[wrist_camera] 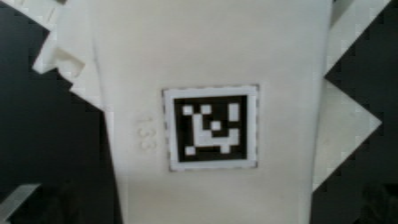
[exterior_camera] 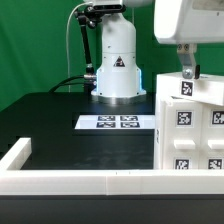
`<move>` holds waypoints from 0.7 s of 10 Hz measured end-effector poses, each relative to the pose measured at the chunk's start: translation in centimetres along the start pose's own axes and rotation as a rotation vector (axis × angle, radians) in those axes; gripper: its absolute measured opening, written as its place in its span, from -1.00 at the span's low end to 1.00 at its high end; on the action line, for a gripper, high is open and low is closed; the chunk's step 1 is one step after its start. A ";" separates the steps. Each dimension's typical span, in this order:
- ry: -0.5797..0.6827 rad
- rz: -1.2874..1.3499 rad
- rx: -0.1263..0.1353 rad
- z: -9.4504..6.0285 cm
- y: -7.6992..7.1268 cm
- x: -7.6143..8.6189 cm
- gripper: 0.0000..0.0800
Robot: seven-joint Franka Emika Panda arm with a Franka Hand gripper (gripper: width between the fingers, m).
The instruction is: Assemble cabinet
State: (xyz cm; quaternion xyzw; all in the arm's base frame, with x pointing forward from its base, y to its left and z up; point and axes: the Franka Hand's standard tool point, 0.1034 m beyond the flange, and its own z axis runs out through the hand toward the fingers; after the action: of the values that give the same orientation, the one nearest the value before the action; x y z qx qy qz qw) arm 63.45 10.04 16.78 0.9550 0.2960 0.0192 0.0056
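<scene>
I see the black flat table top [exterior_camera: 55, 118] across the middle left of the frame, the marker board [exterior_camera: 118, 122] lying flat at its centre, a long low white border wall [exterior_camera: 70, 182] along the bottom, and a green backdrop [exterior_camera: 35, 45] upper left.

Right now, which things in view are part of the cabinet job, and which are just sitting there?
Part of the job:
cabinet, at the exterior view's right
gripper, right above the cabinet

Just sitting there:
marker board, flat on the table
border wall, along the table's near edge
</scene>
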 end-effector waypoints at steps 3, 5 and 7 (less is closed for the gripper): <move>0.003 0.012 -0.004 0.4 0.7 -0.3 0.99; 0.003 0.017 -0.009 1.2 0.5 -0.2 0.99; -0.002 0.032 -0.007 1.7 0.2 -0.2 0.99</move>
State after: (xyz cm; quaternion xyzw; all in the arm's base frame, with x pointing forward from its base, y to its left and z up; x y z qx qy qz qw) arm 63.47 9.76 15.12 0.9597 0.2804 0.0195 0.0086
